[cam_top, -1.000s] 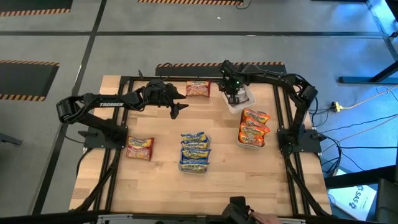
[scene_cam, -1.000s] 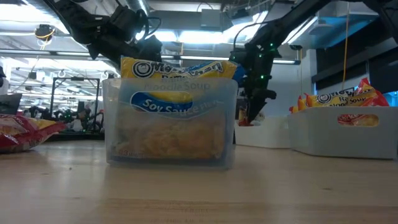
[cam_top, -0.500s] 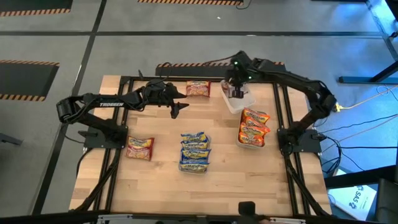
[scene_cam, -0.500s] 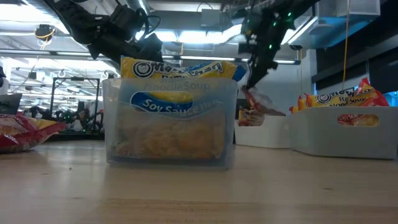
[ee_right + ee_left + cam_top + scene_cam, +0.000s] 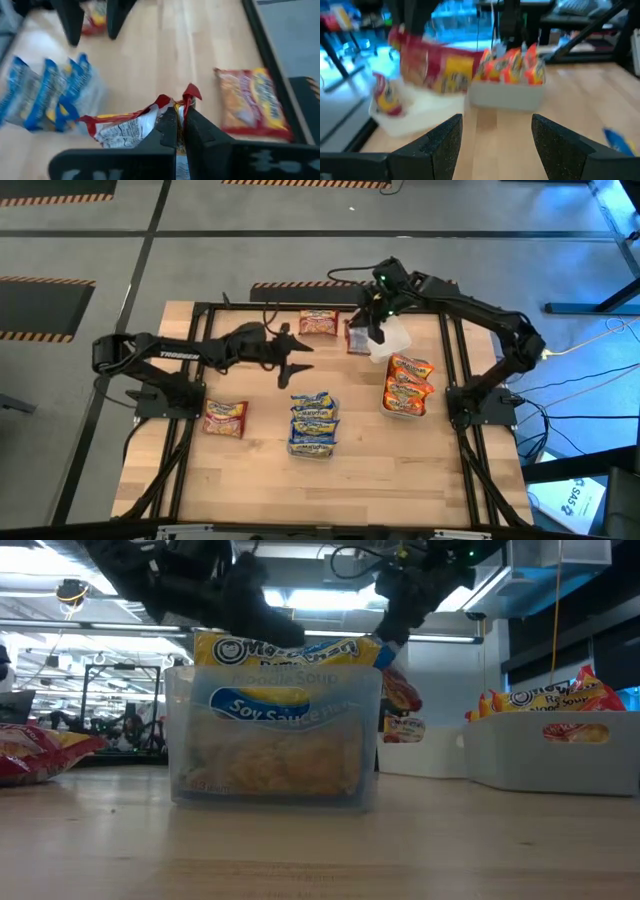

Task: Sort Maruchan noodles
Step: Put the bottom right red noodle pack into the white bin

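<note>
Dark red packet (image 5: 357, 338) pinched by one edge in right gripper (image 5: 372, 328), fingers clamped tight on it, hanging clear of the surface (image 5: 250, 470) near the far edge, just beside the white tray (image 5: 392, 340). Same packet in right wrist view (image 5: 135, 127), crumpled between the fingertips (image 5: 169, 131). Left gripper (image 5: 298, 358) partly open, holding nothing, hovering well apart from the red packet, between far packet (image 5: 318, 322) and blue stack. Blue-and-yellow packets (image 5: 313, 423) upright in clear container at surface centre; in low view front packet (image 5: 275, 705) fills the container (image 5: 180, 740). Orange packets (image 5: 407, 383) standing in bin on the right side. One more red-yellow packet (image 5: 225, 418) flat on the left side.
</note>
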`<state>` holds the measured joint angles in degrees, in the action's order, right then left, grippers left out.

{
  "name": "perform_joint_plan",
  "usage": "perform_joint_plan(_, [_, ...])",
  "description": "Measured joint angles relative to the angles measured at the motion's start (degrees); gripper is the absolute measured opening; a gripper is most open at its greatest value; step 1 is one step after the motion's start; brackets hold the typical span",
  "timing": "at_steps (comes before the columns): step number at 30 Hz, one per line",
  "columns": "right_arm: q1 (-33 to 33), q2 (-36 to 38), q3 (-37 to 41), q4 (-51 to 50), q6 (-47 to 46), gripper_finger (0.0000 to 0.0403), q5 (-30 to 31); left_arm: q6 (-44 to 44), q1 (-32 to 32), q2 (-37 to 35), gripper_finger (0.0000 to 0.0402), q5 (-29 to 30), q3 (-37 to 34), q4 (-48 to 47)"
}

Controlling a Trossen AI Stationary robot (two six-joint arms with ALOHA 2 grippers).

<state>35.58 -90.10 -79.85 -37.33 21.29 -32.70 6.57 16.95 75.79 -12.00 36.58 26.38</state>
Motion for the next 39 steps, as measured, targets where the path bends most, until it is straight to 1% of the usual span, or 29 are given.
perform_joint_plan(3, [-1.3,-1.5,0.0,2.6,-2.8,0.0,-3.6,1.4,-2.9,0.0,0.0231,2.9,0.0,1.8])
perform_joint_plan(6, [-3.1,-3.8,0.0,4.4,-4.7,0.0,-8.1,5.2,-5.8,0.1,0.0232,6.8,1.6,0.1])
perform_joint_plan(8, [-4.2,-5.2,0.0,4.9,-5.5,0.0,-11.1,7.7,-7.7,0.4,0.0232,9.7,3.4,-2.7])
perform_joint_plan(12, [-6.5,-8.1,0.0,6.0,-6.4,0.0,-14.9,11.8,-10.5,0.4,0.0232,12.9,8.2,-10.3])
perform_joint_plan(16, [-8.3,-9.9,0.0,8.6,-9.4,0.0,-18.3,17.0,-12.9,1.4,0.0232,14.3,11.5,-15.2])
perform_joint_plan(21, [-10.1,-10.4,0.0,10.3,-12.0,0.0,-18.9,22.3,-14.8,5.0,0.0239,14.4,15.7,-19.6])
perform_joint_plan(25, [-10.6,-10.4,0.0,11.0,-13.6,0.0,-19.3,28.2,-16.0,9.8,0.0238,15.2,18.8,-19.9])
perform_joint_plan(27, [-10.8,-10.4,0.0,10.9,-13.7,0.0,-19.1,30.2,-16.7,12.1,0.0237,17.7,20.5,-19.6])
perform_joint_plan(29, [-11.2,-10.4,0.0,10.9,-14.0,0.0,-18.7,31.5,-17.3,13.8,0.0237,21.5,22.0,-20.7])
perform_joint_plan(31, [-11.5,-10.4,0.0,11.2,-14.8,0.0,-18.5,31.7,-17.5,14.8,0.0238,24.2,23.0,-21.0])
perform_joint_plan(33, [-11.6,-10.4,0.0,11.3,-14.9,0.0,-18.5,31.8,-17.5,15.6,0.0238,23.7,23.6,-21.0])
perform_joint_plan(36, [-11.7,-10.4,0.0,10.8,-15.2,0.0,-19.2,34.0,-17.4,15.8,0.0234,20.9,23.6,-21.5])
perform_joint_plan(39, [-11.7,-10.4,0.0,10.7,-15.4,0.0,-19.4,35.6,-17.6,16.7,0.0227,20.7,23.7,-21.3])
